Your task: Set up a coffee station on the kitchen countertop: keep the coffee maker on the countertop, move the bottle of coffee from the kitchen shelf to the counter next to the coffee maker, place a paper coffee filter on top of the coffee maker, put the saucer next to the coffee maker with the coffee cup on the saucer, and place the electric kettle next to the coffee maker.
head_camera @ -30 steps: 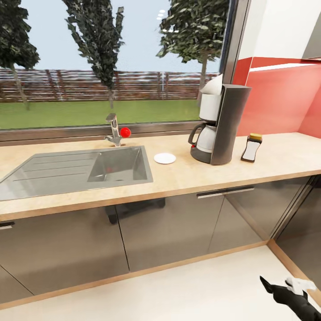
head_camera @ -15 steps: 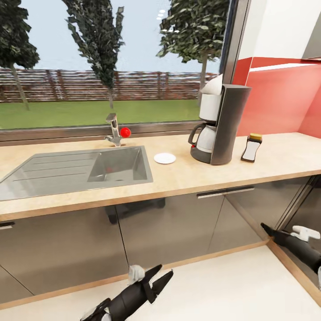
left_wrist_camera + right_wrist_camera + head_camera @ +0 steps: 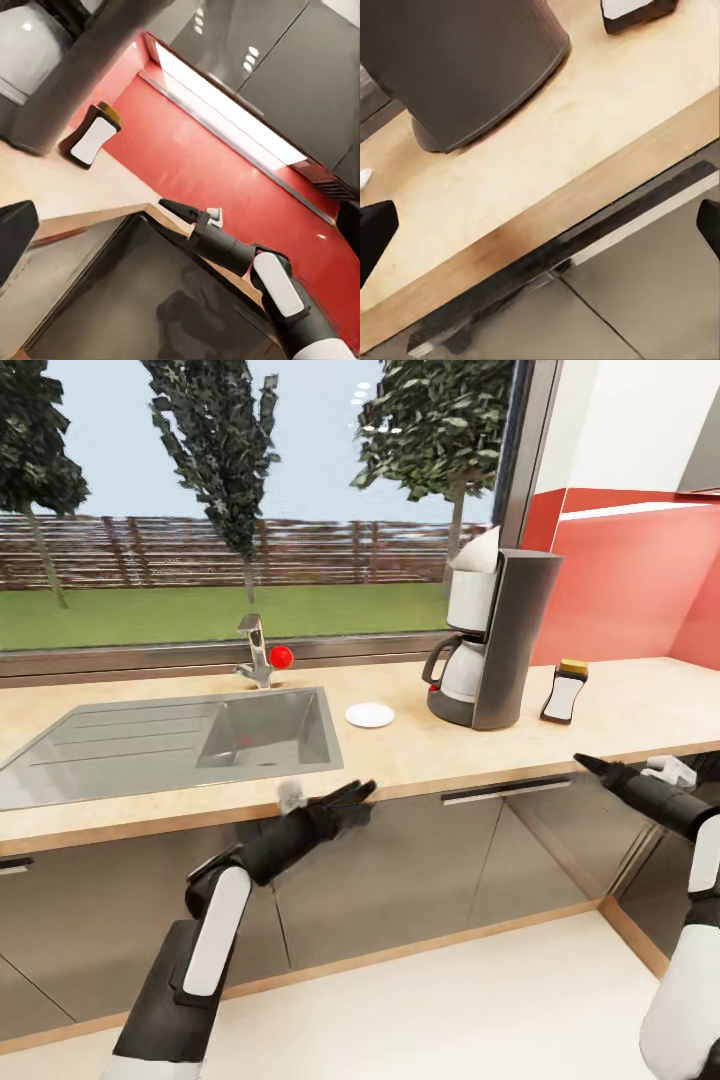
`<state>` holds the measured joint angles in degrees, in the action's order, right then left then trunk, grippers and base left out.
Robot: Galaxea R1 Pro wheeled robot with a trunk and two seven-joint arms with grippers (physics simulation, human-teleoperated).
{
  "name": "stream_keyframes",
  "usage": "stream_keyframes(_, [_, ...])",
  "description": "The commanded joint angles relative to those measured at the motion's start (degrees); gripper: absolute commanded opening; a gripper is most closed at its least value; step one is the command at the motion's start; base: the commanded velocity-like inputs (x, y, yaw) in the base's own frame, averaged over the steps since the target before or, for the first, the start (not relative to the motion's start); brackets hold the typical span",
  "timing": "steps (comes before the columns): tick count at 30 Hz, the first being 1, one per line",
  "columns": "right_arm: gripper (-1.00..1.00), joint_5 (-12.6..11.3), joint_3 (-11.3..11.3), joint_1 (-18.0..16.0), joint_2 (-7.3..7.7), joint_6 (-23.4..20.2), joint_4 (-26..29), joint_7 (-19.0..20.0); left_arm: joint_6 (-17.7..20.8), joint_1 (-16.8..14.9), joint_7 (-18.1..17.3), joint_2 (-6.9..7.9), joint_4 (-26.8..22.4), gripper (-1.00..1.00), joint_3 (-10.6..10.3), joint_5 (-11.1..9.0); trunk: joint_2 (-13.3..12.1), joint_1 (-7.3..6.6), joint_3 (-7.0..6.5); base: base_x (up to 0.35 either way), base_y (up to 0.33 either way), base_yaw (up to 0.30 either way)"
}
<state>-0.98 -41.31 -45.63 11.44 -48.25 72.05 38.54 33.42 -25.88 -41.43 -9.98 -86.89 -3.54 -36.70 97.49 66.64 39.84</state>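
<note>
The coffee maker (image 3: pixel 497 642) stands on the kitchen countertop (image 3: pixel 400 760), with a white cone-shaped piece at its top. Just right of it stands the bottle of coffee (image 3: pixel 564 691), and the white saucer (image 3: pixel 370 715) lies bare to its left. My left gripper (image 3: pixel 352 800) is open, raised in front of the counter's edge below the sink. My right gripper (image 3: pixel 592 764) is open at the counter's front edge, below the bottle. The right wrist view looks at the coffee maker (image 3: pixel 465 67) base and bottle (image 3: pixel 634 10). The coffee cup, electric kettle and kitchen shelf are out of view.
A steel sink (image 3: pixel 170 740) with a faucet (image 3: pixel 258 658) fills the counter's left half. Glossy grey cabinet fronts (image 3: pixel 400 870) run below. A red backsplash (image 3: pixel 630 580) meets the counter at the right corner, and a large window lies behind.
Both arms have risen from near the floor to counter height. The left gripper climbed to the counter's edge by the sink, the right to the edge below the bottle.
</note>
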Motion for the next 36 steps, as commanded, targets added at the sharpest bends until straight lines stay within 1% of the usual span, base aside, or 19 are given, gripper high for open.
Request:
stream_keyframes(1, [1.0, 0.01, -0.1, -0.68, 0.0, -0.76, 0.02, 0.16, 1.02, -1.43, 0.68, -0.02, 0.01, 1.0, 0.02, -0.97, 0.03, 0.0, 0.07, 0.0, 0.0, 0.0])
stream_keyframes(5, [1.0, 0.01, 0.23, -3.59, -0.21, -1.78, 0.02, 0.14, 9.23, -8.63, 5.25, -0.02, 0.0, 1.0, 0.13, -4.86, 0.03, 0.0, 0.07, 0.0, 0.0, 0.0])
stream_keyframes(7, [1.0, 0.0, 1.97, -4.49, -0.35, -2.09, 0.02, 0.13, 11.37, -11.54, 8.06, -0.02, 0.08, 1.0, 0.36, -6.5, 0.03, 0.0, 0.07, 0.0, 0.0, 0.0])
stream_keyframes(9, [1.0, -0.18, 3.86, -5.0, -0.5, -2.63, 0.0, 0.13, 12.17, -13.07, 10.4, -0.02, 0.21, 1.0, 0.9, -7.41, 0.03, 0.0, 0.07, 0.0, 0.0, 0.0])
stream_keyframes(10, [1.0, -0.79, 5.66, -5.48, -0.97, -3.45, -0.01, 0.11, 12.71, -14.44, 13.17, -0.02, 0.5, 1.0, 1.98, -8.24, 0.03, 0.0, 0.07, 0.0, 0.0, 0.0])
stream_keyframes(14, [1.0, -3.14, 7.69, -6.71, -2.87, -5.01, -0.04, -0.22, 13.33, -17.58, 19.26, -0.02, 2.06, 1.0, 4.67, -9.87, 0.03, 0.0, 0.07, 0.0, 0.0, 0.0])
stream_keyframes(17, [1.0, -4.57, 8.58, -7.94, -5.54, -6.14, -0.06, -1.48, 13.6, -21.01, 24.8, -0.02, 5.43, 1.0, 6.57, -11.27, 0.03, 0.0, 0.07, 0.0, 0.0, 0.0])
stream_keyframes(18, [1.0, -4.94, 8.81, -8.56, -7.0, -6.81, -0.06, -2.74, 13.66, -22.94, 27.32, -0.02, 7.29, 1.0, 7.42, -11.69, 0.03, 0.0, 0.07, 0.0, 0.0, 0.0])
stream_keyframes(20, [1.0, -5.18, 8.96, -9.18, -8.53, -7.3, -0.06, -4.32, 13.71, -24.84, 29.66, -0.02, 9.33, 1.0, 8.62, -11.95, 0.03, 0.0, 0.07, 0.0, 0.0, 0.0])
stream_keyframes(21, [1.0, -5.55, 9.17, -10.58, -14.53, -7.99, -0.12, -11.71, 13.84, -31.48, 35.35, -0.02, 18.85, 1.0, 14.88, -12.33, 0.03, 0.0, 0.07, 0.0, 0.0, 0.0])
stream_keyframes(24, [1.0, -5.66, 9.24, -11.3, -17.31, -8.05, -0.36, -15.85, 13.9, -34.0, 37.49, -0.02, 24.5, 1.0, 16.64, -12.38, 0.03, 0.0, 0.07, 0.0, 0.0, 0.0])
stream_keyframes(26, [1.0, -5.79, 9.27, -11.5, -18.41, -8.04, -0.47, -17.46, 13.97, -34.64, 38.21, 0.41, 26.73, 1.0, 17.08, -12.4, 0.03, 0.0, 0.07, 0.0, 0.0, 0.0])
stream_keyframes(27, [1.0, -6.87, 9.27, -11.62, -19.23, -8.01, -0.79, -19.16, 14.63, -35.03, 38.65, 1.34, 28.15, 1.0, 17.36, -12.43, 0.03, 0.0, 0.07, 0.0, 0.0, 0.0])
stream_keyframes(30, [1.0, -10.87, 9.24, -11.76, -20.12, -7.95, -2.2, -22.67, 17.29, -35.47, 39.1, 2.39, 29.6, 1.0, 17.74, -12.48, 0.03, 0.0, 0.07, 0.0, 0.0, 0.0])
stream_keyframes(31, [1.0, -17.42, 9.28, -11.82, -20.55, -7.73, -3.8, -29.2, 19.01, -35.66, 39.3, 2.88, 30.24, 1.0, 18.29, -12.5, 0.03, 0.0, 0.07, 0.0, 0.0, 0.0])
stream_keyframes(32, [1.0, -20.17, 9.29, -11.83, -20.62, -7.48, -4.13, -32.35, 19.34, -35.69, 39.34, 2.97, 30.35, 1.0, 18.65, -12.51, 0.03, 0.0, 0.07, 0.0, 0.0, 0.0])
stream_keyframes(34, [1.0, -22.96, 9.33, -11.84, -20.67, -7.14, -4.48, -35.37, 19.56, -35.72, 39.36, 3.03, 30.43, 1.0, 19.15, -12.51, 0.03, 0.0, 0.07, 0.0, 0.0, 0.0])
stream_keyframes(35, [1.0, -25.98, 9.44, -11.84, -20.7, -6.68, -5.1, -37.8, 19.69, -35.72, 39.38, 3.09, 30.47, 1.0, 19.74, -12.51, 0.03, 0.0, 0.07, 0.0, 0.0, 0.0])
stream_keyframes(36, [1.0, -27.55, 9.66, -11.84, -20.71, -6.46, -5.43, -38.74, 19.74, -35.73, 39.37, 3.12, 30.49, 1.0, 20.01, -12.51, 0.03, 0.0, 0.07, 0.0, 0.0, 0.0])
